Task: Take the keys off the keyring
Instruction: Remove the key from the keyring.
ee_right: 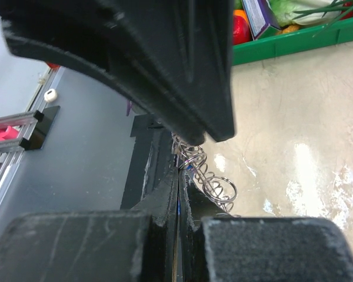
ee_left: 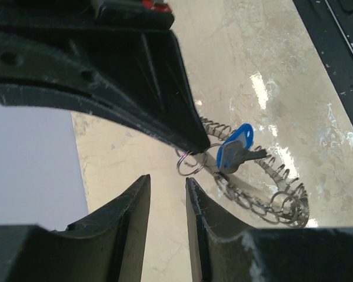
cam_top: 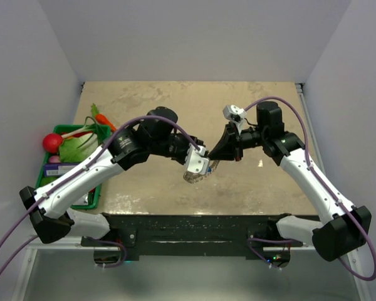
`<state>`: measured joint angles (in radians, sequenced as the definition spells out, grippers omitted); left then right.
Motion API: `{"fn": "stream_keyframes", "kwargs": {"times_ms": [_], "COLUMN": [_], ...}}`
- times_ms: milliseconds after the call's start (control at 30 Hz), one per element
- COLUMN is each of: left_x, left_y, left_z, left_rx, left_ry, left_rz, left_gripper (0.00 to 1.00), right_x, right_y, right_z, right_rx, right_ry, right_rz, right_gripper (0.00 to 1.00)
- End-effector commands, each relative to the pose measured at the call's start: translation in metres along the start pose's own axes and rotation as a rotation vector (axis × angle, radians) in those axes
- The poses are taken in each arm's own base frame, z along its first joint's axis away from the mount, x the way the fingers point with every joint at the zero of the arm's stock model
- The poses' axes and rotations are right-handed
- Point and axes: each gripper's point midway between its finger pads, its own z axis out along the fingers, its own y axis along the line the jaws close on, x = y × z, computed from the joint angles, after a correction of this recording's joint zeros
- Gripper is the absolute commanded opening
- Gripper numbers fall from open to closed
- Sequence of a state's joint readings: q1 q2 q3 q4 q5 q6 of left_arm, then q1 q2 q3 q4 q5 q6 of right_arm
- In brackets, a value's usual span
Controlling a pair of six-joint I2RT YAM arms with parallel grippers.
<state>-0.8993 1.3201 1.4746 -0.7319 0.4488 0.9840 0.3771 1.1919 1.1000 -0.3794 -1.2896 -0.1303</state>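
Now, over the middle of the table [cam_top: 175, 100], the right gripper [ee_right: 177, 176] is seen clamped shut on the grey keyring [ee_left: 269, 207]. The left gripper [ee_left: 167, 182] is poised just beside it, jaws parted, nothing caught between them. The blue-headed key [ee_left: 235, 147] is seen threaded on the loop.

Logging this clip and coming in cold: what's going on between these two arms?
The right pincer is shut on the grey coiled keyring, holding it over the middle of the table. The left pincer faces it at close range, fingers apart with nothing between them, pointed toward the spot where the blue-headed key sits. The key hangs on the keyring and has not yet been taken off.
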Motion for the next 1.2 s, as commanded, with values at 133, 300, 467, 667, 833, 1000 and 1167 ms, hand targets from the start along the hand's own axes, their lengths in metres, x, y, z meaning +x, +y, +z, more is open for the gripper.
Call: {"fn": "stream_keyframes", "kwargs": {"times_ms": [133,300,467,667,833,1000,1167], "left_x": [-0.015,-0.011,-0.008,-0.01,-0.01,-0.01,-0.01], "left_y": [-0.009,-0.015,-0.016,-0.005,-0.005,-0.007,-0.007], "left_z": [0.005,0.014,0.02,0.014,0.016,0.019,0.022], "left_rx": [0.028,0.04,0.034,-0.009,-0.006,0.001,0.007], "left_ry": [0.003,0.032,0.054,0.066,0.066,0.061,0.06], "left_rz": [0.069,0.084,0.092,0.098,0.096,0.094,0.092], "left_gripper": [0.33,0.31,0.3,0.31,0.3,0.27,0.25], "right_x": [-0.007,-0.007,-0.007,-0.007,-0.008,-0.008,-0.009], "right_y": [-0.005,-0.004,-0.002,-0.002,-0.001,-0.001,0.0], "right_z": [-0.002,-0.002,-0.002,-0.003,-0.003,-0.003,-0.004], "right_rx": [0.021,0.019,0.013,0.018,0.02,0.023,0.018], "right_ry": [-0.026,-0.028,-0.03,-0.031,-0.031,-0.031,-0.032], "right_rz": [-0.026,-0.023,-0.024,-0.029,-0.032,-0.032,-0.032], "right_gripper": [0.0,0.0,0.0,0.0,0.0,0.0,0.0]}}
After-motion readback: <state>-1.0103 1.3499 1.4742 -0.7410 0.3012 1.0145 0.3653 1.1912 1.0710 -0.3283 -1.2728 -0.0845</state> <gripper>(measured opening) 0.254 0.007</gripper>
